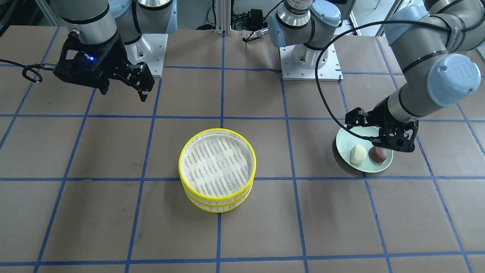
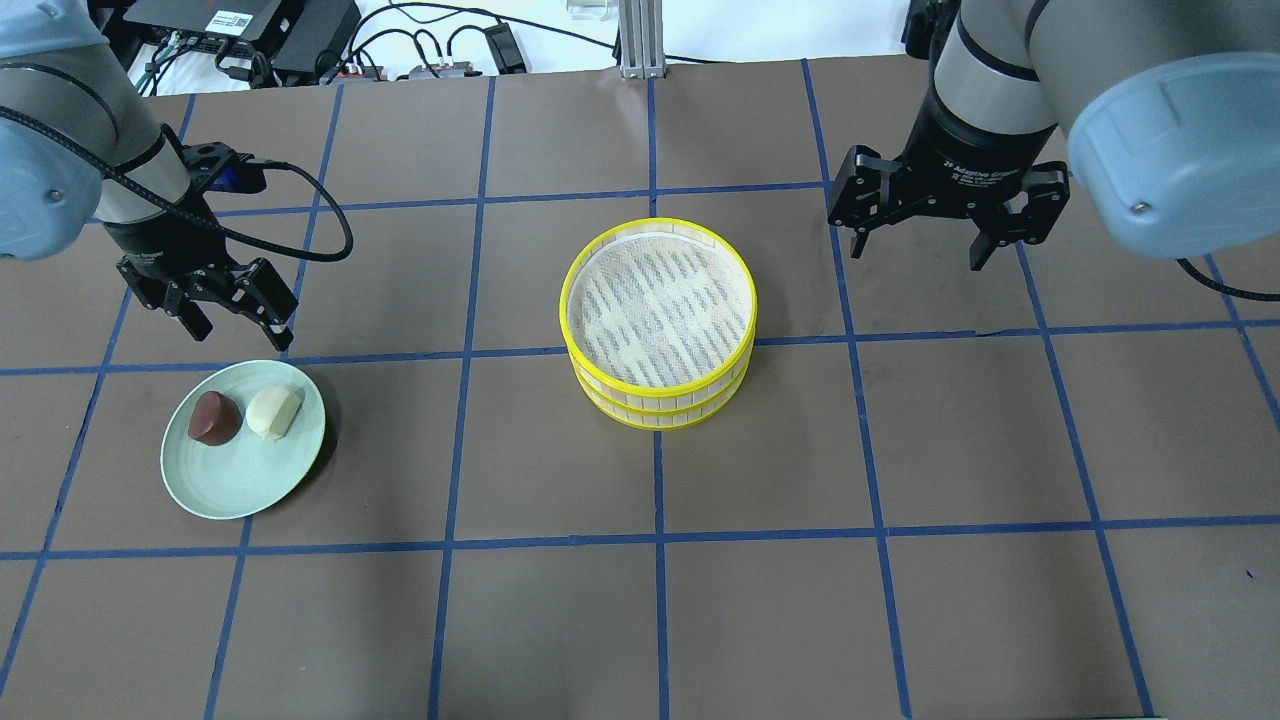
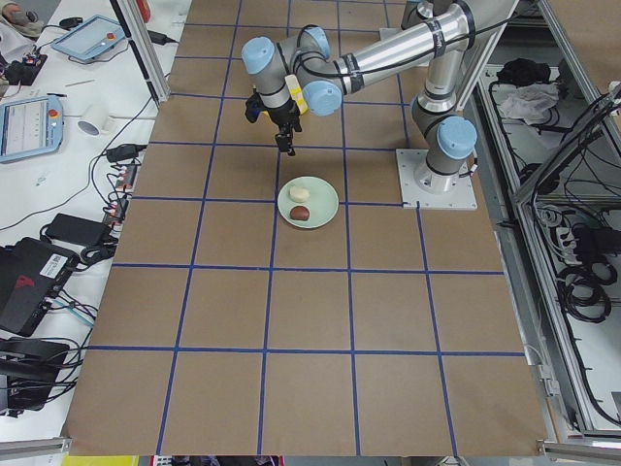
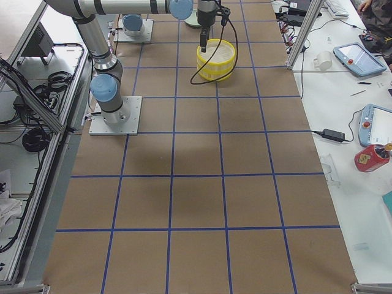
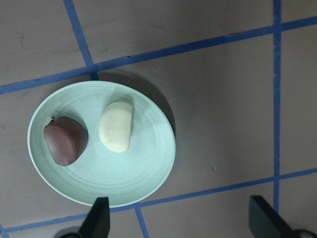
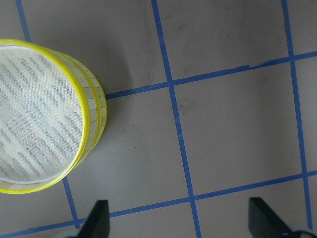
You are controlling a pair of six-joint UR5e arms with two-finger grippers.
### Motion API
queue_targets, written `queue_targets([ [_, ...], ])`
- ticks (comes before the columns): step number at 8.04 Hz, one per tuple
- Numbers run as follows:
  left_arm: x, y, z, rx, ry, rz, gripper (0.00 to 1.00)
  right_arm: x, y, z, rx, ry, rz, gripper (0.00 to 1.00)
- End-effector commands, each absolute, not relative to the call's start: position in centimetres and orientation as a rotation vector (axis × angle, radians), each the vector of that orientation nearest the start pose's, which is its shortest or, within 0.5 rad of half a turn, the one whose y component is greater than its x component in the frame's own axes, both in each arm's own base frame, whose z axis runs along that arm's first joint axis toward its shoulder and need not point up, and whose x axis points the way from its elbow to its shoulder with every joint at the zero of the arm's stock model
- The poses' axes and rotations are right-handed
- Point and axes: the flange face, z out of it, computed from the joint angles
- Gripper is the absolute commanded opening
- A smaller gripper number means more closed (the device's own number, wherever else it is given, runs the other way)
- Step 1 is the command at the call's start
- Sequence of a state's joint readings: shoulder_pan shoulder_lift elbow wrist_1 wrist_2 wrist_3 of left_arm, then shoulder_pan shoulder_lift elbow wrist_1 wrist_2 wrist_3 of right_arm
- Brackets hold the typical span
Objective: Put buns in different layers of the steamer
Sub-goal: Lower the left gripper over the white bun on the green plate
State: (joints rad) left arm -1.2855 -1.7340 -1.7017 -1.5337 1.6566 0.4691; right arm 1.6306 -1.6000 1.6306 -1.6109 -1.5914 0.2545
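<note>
Brown bun (image 2: 213,417) and white bun (image 2: 273,412) just beside each other on the green plate (image 2: 230,490), brown at 9 o'clock of white; kept together there for easy picking, well apart from the steamer, at its 8 o'clock. Left claw (image 2: 240,335) wide, holding nothing, hanging near the plate's 12 o'clock edge; likely getting ready to drop onto a bun. Layers of steamer (image 2: 655,300) stacked in the middle of the desk (image 2: 900,450), nothing inside; only the top floor open like this. Right claw (image 2: 916,256) wide too, holding nothing, at 2 o'clock of the stack; probably waiting to lift the top layer.
</note>
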Motion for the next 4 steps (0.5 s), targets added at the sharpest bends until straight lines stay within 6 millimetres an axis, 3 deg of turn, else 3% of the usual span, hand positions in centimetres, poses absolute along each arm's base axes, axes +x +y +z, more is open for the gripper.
queue_targets([
  [1,6.2,-54.8,29.3,0.356,3.134,0.486,1.0,16.0,-47.2,47.7,0.308,3.146,-0.02,1.0],
  [4,7.0,-55.9,25.5,0.406,3.119,0.545,0.88,16.0,-47.2,47.6,0.307,3.145,-0.017,1.0],
])
